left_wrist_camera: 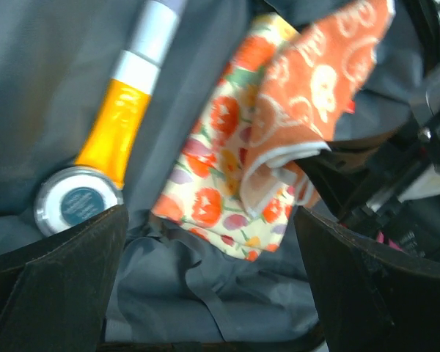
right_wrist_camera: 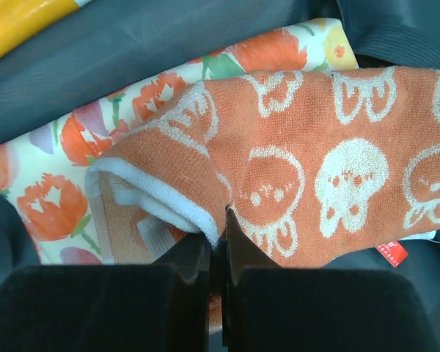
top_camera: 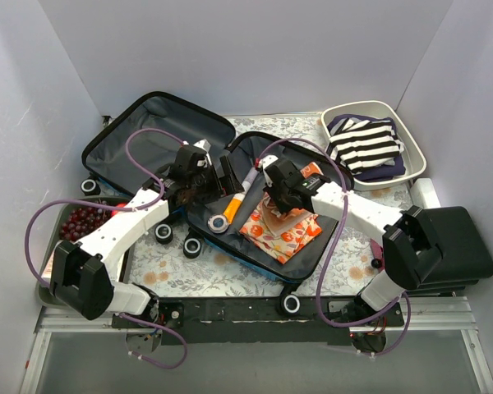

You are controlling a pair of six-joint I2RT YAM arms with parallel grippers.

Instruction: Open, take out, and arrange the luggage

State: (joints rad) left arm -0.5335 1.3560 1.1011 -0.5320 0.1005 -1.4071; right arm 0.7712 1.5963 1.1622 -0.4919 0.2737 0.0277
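The luggage (top_camera: pixel 148 139) lies open on the table, its grey-lined lid at the left and its base at the centre. In the base lie a floral cloth (top_camera: pixel 279 234) (left_wrist_camera: pixel 220 161), an orange towel with white prints (right_wrist_camera: pixel 315 169) (left_wrist_camera: pixel 315 73) and an orange tube with a white cap (top_camera: pixel 234 205) (left_wrist_camera: pixel 117 132). My right gripper (right_wrist_camera: pixel 221 220) (top_camera: pixel 281 190) is shut on a folded edge of the orange towel, which sits on the floral cloth (right_wrist_camera: pixel 59 198). My left gripper (left_wrist_camera: pixel 210 213) (top_camera: pixel 222 176) hangs open over the lining beside the tube, holding nothing.
A white tub (top_camera: pixel 357 107) with striped clothing (top_camera: pixel 366 144) stands at the back right. A grey tray of red fruit (top_camera: pixel 82 222) sits at the left, partly under my left arm. A flat black case (top_camera: pixel 456 238) lies at the right edge.
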